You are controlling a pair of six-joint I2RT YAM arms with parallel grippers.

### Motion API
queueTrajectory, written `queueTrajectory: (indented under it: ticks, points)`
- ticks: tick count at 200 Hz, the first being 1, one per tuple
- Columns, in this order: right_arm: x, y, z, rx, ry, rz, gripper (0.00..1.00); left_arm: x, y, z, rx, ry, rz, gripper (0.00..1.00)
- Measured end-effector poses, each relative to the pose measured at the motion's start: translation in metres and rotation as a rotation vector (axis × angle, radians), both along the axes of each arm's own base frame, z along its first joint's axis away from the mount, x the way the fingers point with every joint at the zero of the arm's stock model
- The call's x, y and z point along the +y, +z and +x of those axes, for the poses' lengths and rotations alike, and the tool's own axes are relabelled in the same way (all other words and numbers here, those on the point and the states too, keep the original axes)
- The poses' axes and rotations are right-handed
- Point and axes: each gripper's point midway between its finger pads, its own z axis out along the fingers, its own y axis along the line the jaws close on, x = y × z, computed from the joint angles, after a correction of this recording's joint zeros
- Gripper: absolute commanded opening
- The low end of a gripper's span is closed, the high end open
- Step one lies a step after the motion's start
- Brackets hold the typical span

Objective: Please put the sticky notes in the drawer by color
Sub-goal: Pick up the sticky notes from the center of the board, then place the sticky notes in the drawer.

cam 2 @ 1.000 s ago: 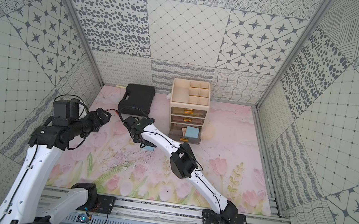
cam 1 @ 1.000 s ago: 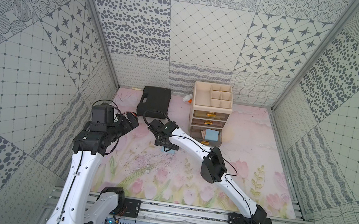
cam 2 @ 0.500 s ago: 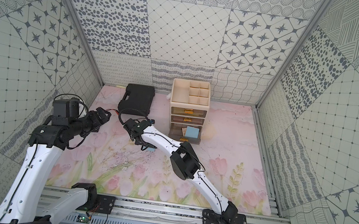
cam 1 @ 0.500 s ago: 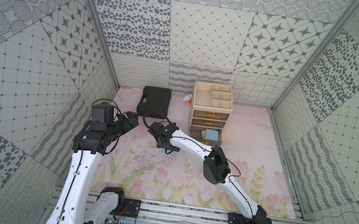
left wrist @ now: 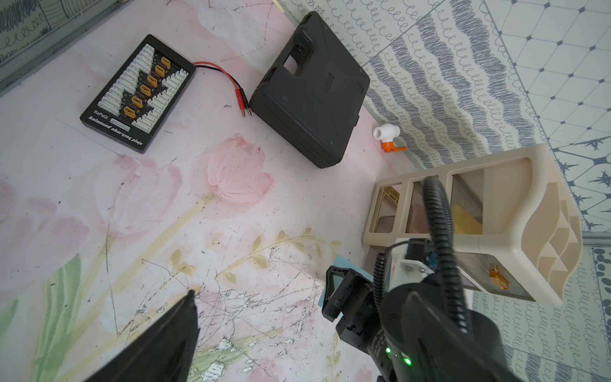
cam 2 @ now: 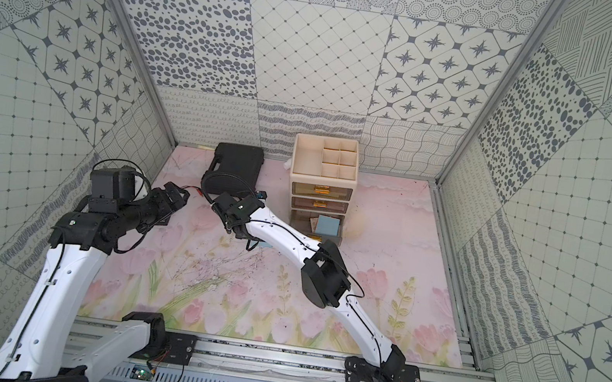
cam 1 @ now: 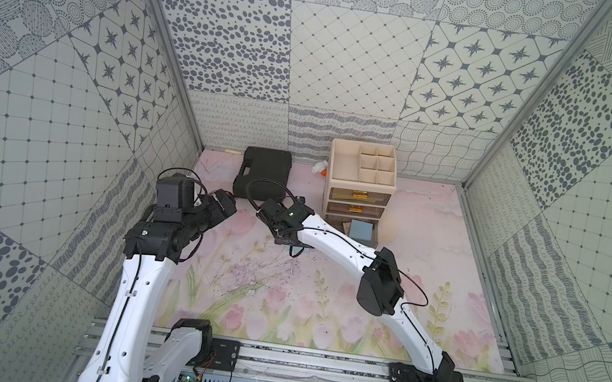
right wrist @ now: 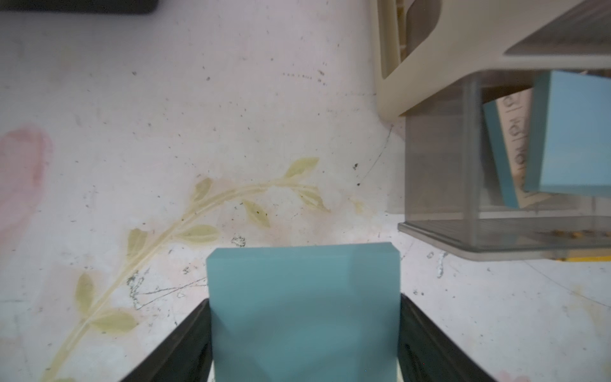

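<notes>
One blue sticky note (right wrist: 302,311) seemingly clasped in right tool (right wrist: 304,299), lifted; left tool (cam 1: 225,207) released.

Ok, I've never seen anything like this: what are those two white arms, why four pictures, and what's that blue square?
Those are two robot arms, left and right, bolted to a rail, each ending in a two-fingered gripper. Two pictures look down from two overhead cameras; the other two come from cameras on the wrists. On the flowered mat sit a cream drawer cabinet, a black case and a charging board. The right gripper has its fingers against both sides of a blue sticky-note pad; it is lifted. More blue pads lie in the open bottom drawer. The left gripper is open and empty.
</notes>
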Motion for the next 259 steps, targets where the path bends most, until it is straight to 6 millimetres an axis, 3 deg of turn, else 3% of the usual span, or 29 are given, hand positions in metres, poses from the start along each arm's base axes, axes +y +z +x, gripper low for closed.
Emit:
queueTrajectory:
  ticks: [53, 96, 136, 157, 216, 259]
  points:
    - [-0.028, 0.065, 0.006, -0.121, -0.003, 0.000, 0.84, 0.000, 0.012, 0.002, -0.027, 0.000, 0.002, 0.99]
    - [-0.084, 0.092, 0.011, -0.213, -0.032, -0.040, 0.83, 0.000, 0.013, 0.009, -0.018, -0.001, -0.003, 0.99]
    - [-0.145, 0.092, 0.019, -0.279, -0.094, -0.024, 0.83, 0.000, 0.016, 0.016, -0.015, -0.004, -0.007, 0.99]
    - [-0.165, 0.086, 0.022, -0.312, -0.101, -0.023, 0.83, -0.001, 0.016, 0.018, -0.011, -0.004, -0.012, 0.99]
    - [-0.191, 0.070, 0.039, -0.398, -0.095, -0.014, 0.83, -0.001, 0.016, 0.020, -0.008, -0.006, -0.016, 0.99]
    - [-0.201, 0.070, 0.058, -0.436, -0.123, 0.013, 0.84, -0.001, 0.017, 0.022, -0.005, -0.006, -0.016, 0.99]
